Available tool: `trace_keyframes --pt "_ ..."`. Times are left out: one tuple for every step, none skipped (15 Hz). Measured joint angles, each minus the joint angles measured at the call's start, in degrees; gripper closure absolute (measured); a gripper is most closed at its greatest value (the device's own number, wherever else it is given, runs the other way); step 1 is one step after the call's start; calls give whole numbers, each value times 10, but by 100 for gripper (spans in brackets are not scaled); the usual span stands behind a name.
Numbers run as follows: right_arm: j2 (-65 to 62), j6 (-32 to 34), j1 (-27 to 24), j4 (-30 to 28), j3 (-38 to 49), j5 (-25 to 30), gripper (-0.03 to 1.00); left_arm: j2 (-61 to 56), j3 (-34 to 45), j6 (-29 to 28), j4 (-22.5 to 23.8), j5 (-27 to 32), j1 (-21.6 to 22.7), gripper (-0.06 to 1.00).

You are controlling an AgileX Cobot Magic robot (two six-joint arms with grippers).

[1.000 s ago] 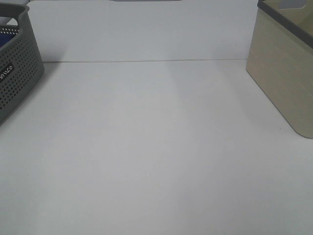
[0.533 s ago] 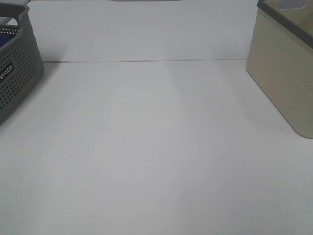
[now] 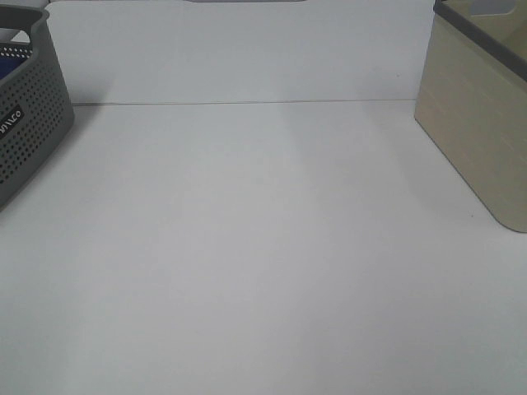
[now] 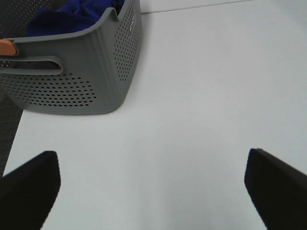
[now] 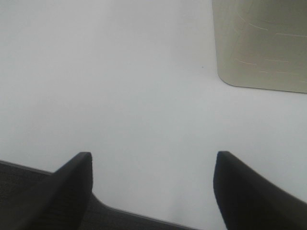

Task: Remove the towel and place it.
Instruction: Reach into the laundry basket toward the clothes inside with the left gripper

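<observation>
My bench is plain white, with dark floor past its edge. It carries two baskets: one grey basket holding the one blue towel, and one beige basket. My left gripper and right gripper are both spread, holding nothing.

A grey perforated basket stands on the white table, with the crumpled blue towel inside it. The left gripper, jaws spread wide, hangs over bare table near the basket and holds nothing.
</observation>
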Motion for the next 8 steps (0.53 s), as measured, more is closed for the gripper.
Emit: trace_keyframes --pt "0 0 0 0 0 0 27 48 -37 26 0 5 0 -5" --pt "0 0 0 0 0 0 27 68 -53 39 0 11 0 -5" --pt "0 0 0 0 0 0 27 107 -83 76 1 21 0 -5" --pt "0 0 0 0 0 0 27 156 -118 122 6 33 0 -5" --pt "0 0 0 0 0 0 27 202 -148 169 15 40 0 -5" --pt "0 0 0 0 0 0 27 254 -179 213 27 42 0 -5" --pt "0 0 0 0 0 0 27 302 -207 257 35 43 0 -5" --pt "0 0 0 0 0 0 27 350 -236 307 41 43 0 -5"
